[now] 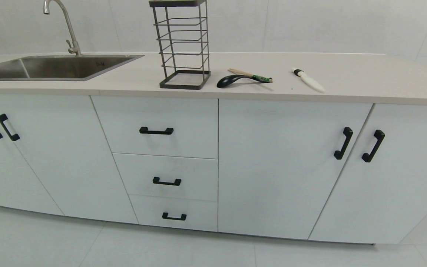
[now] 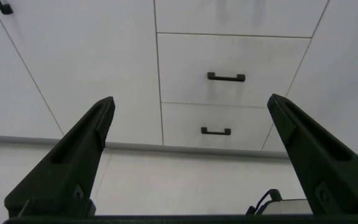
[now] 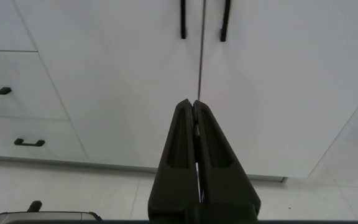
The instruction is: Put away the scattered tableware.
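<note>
On the countertop (image 1: 365,74) lie a black spoon (image 1: 232,80), a pair of wooden chopsticks with green ends (image 1: 250,75) resting across its handle, and a white knife with a black collar (image 1: 308,79) farther right. A black wire rack (image 1: 182,44) stands upright left of the spoon. My left gripper (image 2: 191,109) hangs low in front of the drawers, open and empty. My right gripper (image 3: 194,109) is shut with nothing in it, facing the cabinet doors near the floor.
A steel sink (image 1: 50,66) with a faucet (image 1: 63,24) is at the counter's left. Below are three drawers (image 1: 161,129) with black handles, flanked by cabinet doors (image 1: 284,167). Tiled floor lies in front.
</note>
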Robot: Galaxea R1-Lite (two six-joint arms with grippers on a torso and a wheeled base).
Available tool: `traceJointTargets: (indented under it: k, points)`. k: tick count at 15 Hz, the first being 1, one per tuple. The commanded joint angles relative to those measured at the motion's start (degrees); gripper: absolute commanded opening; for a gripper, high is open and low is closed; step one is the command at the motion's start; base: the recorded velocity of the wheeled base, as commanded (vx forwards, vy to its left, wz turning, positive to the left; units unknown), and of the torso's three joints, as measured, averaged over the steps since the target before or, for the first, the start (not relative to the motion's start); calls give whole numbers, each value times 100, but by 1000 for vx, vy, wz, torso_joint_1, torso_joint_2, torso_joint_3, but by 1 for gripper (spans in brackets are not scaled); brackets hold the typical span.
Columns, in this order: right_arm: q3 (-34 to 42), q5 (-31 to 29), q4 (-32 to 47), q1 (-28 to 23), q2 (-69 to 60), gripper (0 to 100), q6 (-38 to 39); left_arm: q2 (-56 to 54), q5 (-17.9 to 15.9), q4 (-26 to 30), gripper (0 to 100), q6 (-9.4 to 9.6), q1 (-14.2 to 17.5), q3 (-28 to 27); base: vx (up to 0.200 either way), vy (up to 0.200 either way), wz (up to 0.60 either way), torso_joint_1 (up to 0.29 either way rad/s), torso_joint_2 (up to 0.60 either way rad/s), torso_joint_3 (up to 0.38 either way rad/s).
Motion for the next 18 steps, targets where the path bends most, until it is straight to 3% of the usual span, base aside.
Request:
traceJointTargets:
  k: [1,7,10,11,12,13,14,15,17,18]
  points:
    - [1,4,0,-2,9,0,2,0,0,1,100,3,0,0,0,0,0,0,0,0]
    - [1,4,0,-2,9,0,2,0,-61,1,100,-84,0,0,0,0,0,0,0,0]
    - [1,4,0,-2,9,0,2,0,-307,-26,100,153,0,0,0,0,0,0,0,0]
    - [1,4,0,-2,9,0,2,0,-343,-491,100,118,9,-229,0,0,0,0,0,0]
    - [1,4,0,-2,9,0,2,132,-413,-896,100,91,53,-791,0,0,0,0,0,0]
    - [1,4,0,-2,9,0,2,563,-589,-869,100,100,26,-1371,0,0,0,0,0,0]
    - [1,4,0,-2,9,0,2,835,-852,-773,100,153,18,-1556,0,0,0,0,0,0]
    - [1,4,0,-2,9,0,2,1169,-1134,-755,100,285,0,-1564,0,0,0,0,0,0]
    - [1,4,0,-2,9,0,2,1828,-1766,-755,100,865,0,-1564,0,0,0,0,0,0]
    - [1,4,0,-2,9,0,2,2443,-2188,-755,100,1445,0,-1573,0,0,0,0,0,0]
